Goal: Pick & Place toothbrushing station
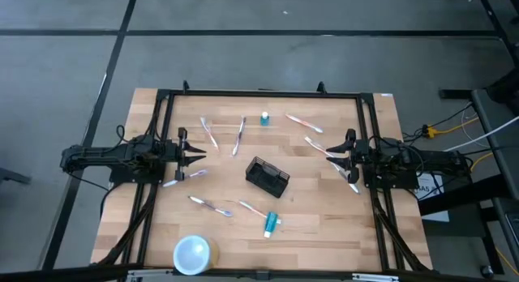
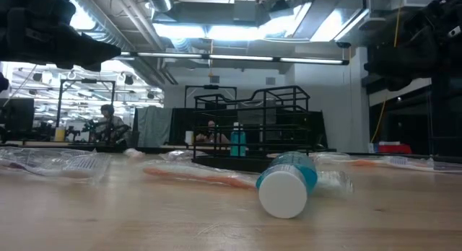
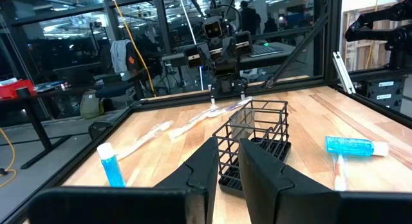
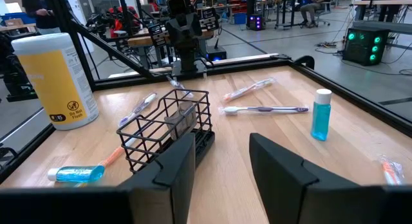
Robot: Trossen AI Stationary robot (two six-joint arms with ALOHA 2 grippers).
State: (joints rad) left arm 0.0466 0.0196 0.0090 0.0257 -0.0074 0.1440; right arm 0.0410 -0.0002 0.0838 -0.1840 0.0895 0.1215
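Black wire-mesh toothbrushing station (image 1: 267, 177) is sitting mid-frame on the wooden worktop (image 1: 324, 209), ungrasped; left end effector (image 1: 197, 155) and right end effector (image 1: 331, 155) are waiting open at frame sides. Next: approach.

A black wire caddy (image 1: 267, 177) sits mid-table (slightly askew). Toothbrushes (image 1: 238, 136) lie scattered around it, a yellow-and-white wipes canister well off toward the near-left corner, both grippers waiting at the sides.
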